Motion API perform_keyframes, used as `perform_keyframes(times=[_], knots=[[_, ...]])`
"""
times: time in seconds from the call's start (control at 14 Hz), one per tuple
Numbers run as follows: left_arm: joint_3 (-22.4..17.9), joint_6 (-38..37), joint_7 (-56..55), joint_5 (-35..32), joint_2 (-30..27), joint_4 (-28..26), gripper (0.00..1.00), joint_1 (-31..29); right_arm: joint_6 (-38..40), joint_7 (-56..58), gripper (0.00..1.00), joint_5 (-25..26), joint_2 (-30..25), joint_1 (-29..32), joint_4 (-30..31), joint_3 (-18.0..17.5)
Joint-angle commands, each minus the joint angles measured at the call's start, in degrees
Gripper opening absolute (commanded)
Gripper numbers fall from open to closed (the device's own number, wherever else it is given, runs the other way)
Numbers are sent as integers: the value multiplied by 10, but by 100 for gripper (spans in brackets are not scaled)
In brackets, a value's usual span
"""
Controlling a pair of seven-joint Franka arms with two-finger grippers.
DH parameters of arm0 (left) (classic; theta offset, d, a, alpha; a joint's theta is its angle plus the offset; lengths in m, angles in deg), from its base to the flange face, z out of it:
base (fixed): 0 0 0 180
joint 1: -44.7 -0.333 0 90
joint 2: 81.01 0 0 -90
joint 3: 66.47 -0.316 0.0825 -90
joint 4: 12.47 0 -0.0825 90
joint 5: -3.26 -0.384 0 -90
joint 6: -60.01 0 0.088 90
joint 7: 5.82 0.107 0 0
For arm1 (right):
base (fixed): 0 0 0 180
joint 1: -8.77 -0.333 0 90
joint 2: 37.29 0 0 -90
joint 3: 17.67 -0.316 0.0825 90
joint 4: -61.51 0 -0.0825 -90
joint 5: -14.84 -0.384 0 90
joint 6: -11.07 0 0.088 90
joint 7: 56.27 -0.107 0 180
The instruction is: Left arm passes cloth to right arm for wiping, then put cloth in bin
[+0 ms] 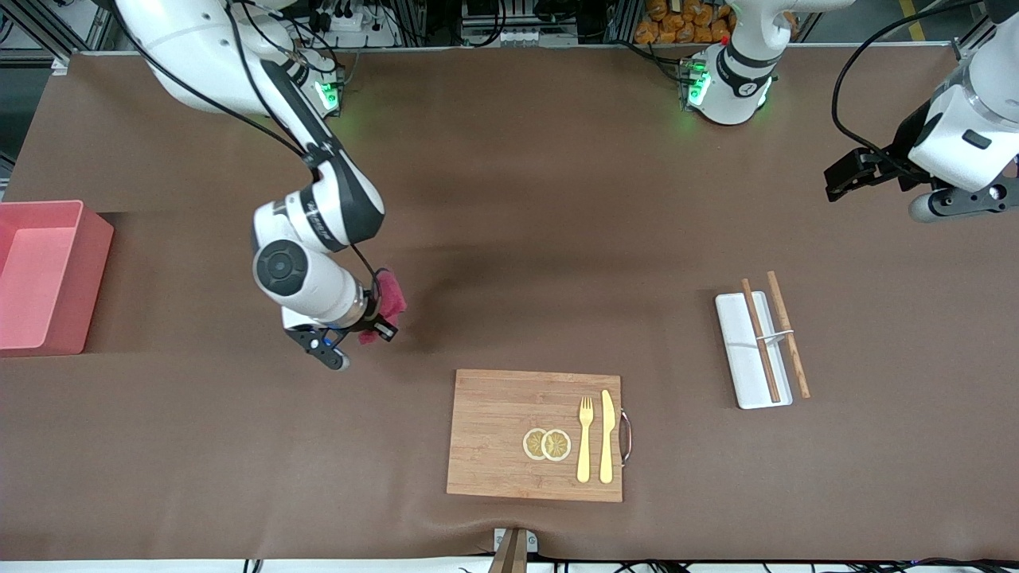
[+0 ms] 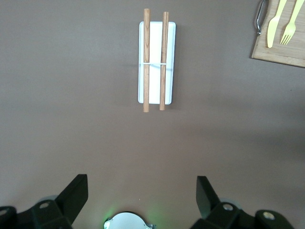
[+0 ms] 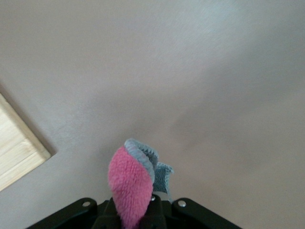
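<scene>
My right gripper (image 1: 380, 322) is shut on the maroon-red cloth (image 1: 388, 303), which it holds over the brown table between the pink bin (image 1: 44, 274) and the wooden board. In the right wrist view the cloth (image 3: 129, 186) sticks up from between the jaws, pink with a grey underside. The bin stands at the right arm's end of the table. My left gripper (image 1: 848, 177) is open and empty, raised over the left arm's end of the table; its black fingers (image 2: 76, 195) stand wide apart in the left wrist view.
A wooden cutting board (image 1: 535, 434) with two lemon slices, a yellow fork and a yellow knife lies near the front edge. A white tray (image 1: 751, 350) with two wooden sticks lies toward the left arm's end; it also shows in the left wrist view (image 2: 157, 62).
</scene>
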Motion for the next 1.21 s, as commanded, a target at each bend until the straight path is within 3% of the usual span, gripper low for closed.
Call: perform_keyframes(times=[0.0,0.5,0.71,1.14], knots=[[-5,14,11,6,-10,-15,100,7,45,49,0,-4,-22,38,-16,0],[-2,16,11,8,-3,-7,100,7,40,424,0,20,-12,251,-15,1],[-2,16,11,8,-5,-7,100,7,42,582,0,58,-17,342,-25,0],[-1,17,11,10,-5,-7,100,7,45,905,0,62,-5,518,-91,1]])
